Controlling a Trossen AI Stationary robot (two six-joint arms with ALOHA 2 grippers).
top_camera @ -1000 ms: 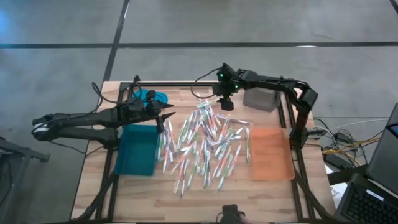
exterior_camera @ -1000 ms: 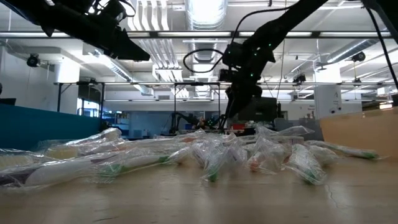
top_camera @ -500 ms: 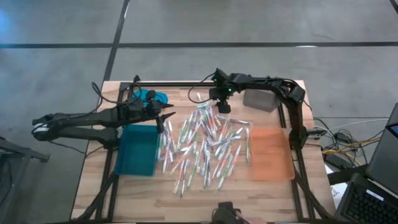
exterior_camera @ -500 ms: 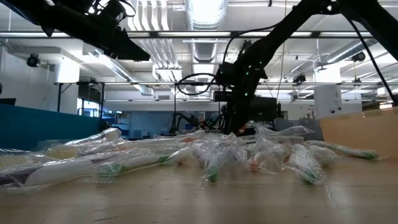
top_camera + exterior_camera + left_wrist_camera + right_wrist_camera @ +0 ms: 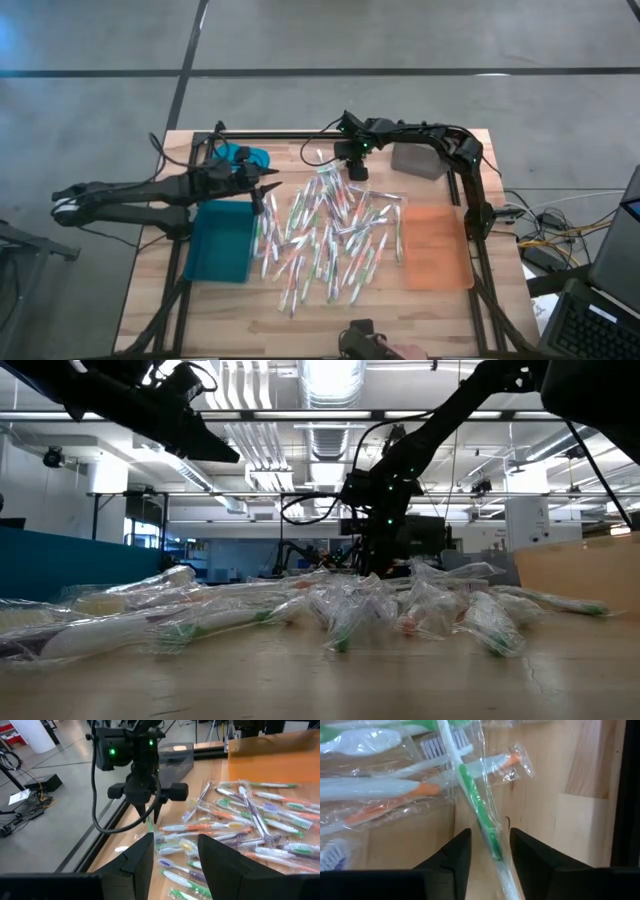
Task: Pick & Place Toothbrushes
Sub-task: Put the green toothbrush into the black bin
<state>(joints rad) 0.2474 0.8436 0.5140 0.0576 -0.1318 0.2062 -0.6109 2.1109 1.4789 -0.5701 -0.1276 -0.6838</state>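
The right gripper (image 5: pixel 357 172) straddles a green toothbrush (image 5: pixel 479 815) at the pile's (image 5: pixel 330 235) twelve o'clock edge, fingers not yet pinching. The left gripper (image 5: pixel 268 186) hovers spread at nine o'clock.

the middle of the light wooden table (image 5: pixel 330 320) was covered by a spread of plastic-wrapped toothbrushes (image 5: pixel 330 235), flanked by a teal bin (image 5: pixel 222 245) and an orange tray (image 5: pixel 436 248); bare wood was left along the near edge.
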